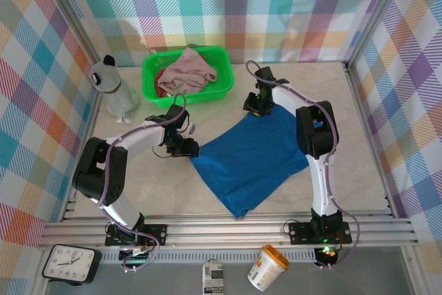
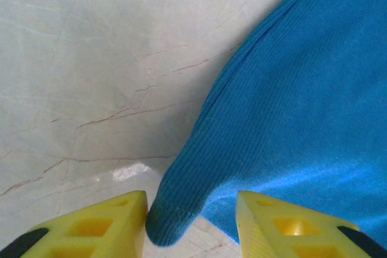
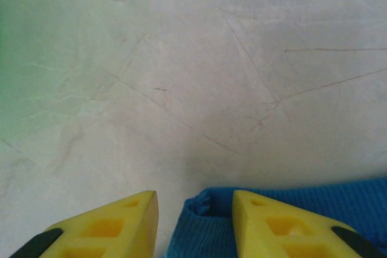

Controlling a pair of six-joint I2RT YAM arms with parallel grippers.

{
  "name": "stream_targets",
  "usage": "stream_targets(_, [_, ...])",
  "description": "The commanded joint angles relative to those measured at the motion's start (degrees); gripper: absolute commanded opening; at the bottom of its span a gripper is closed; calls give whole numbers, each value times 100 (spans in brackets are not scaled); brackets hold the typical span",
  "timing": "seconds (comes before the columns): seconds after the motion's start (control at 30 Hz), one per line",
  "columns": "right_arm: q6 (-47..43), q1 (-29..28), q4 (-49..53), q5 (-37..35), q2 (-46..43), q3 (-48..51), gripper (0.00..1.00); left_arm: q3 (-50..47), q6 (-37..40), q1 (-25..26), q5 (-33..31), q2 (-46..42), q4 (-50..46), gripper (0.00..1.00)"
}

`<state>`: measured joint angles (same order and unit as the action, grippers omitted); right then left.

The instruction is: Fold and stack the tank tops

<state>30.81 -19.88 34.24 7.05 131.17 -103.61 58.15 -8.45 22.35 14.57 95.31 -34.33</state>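
Left claw [image 1: 184,146], seen from the top camera, sits on the left-hand corner of the blue tank top [image 1: 257,153]. The right claw [image 1: 257,106] sits on the corner farthest from my bases. The hem between those two corners runs straight from one claw to the other, and the rest of the cloth spreads flat from that line toward the right arm's base. I judge that any fold has to carry this edge that way, with both arms moving together. Beyond the left claw, close to it, the green basket [image 1: 153,92] holds the mauve-pink top [image 1: 188,70], with a dark red scrap [image 1: 159,74] at its side, probably the third top.

From the left wrist, the left claw [image 2: 190,200] has its yellow fingers [image 2: 109,222] apart. The rounded blue corner pokes between them, touching or nearly touching the left one, and it is not clamped. The blue top [image 2: 296,113] stretches ahead and to the right of the claw, with bare table [image 2: 91,58] ahead and to the left.

From the right wrist, the right claw [image 3: 195,200] also stands parted. A rumpled bit of blue hem lies between the tips, closer to the right finger [image 3: 272,222]. The cloth [image 3: 326,209] trails off to the claw's right, and only tabletop [image 3: 193,58] lies ahead. I cannot tell whether the tips are low enough to catch the fabric.
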Motion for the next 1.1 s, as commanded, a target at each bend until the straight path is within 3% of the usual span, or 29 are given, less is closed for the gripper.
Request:
stream_targets(0.0, [-82,-77,343,-165,239,-353,37,81,133,-55,131,165,-19,39])
stream_targets(0.2, [-425,-231,697,-444,468,-775,30,175,185,-55,28,260,-87,29])
stream_targets(0.4, [-538,-266,679,-511,438,-876,10,341,238,-55,42,226,-262,14])
stream_targets(0.63, [-645,-258,486,-507,139,-925,0,405,243,-55,99,131,-500,0])
stream_targets(1.07, [-436,4,-355,-69,-799,62,0,410,30,164,314,-492,-1027,0])
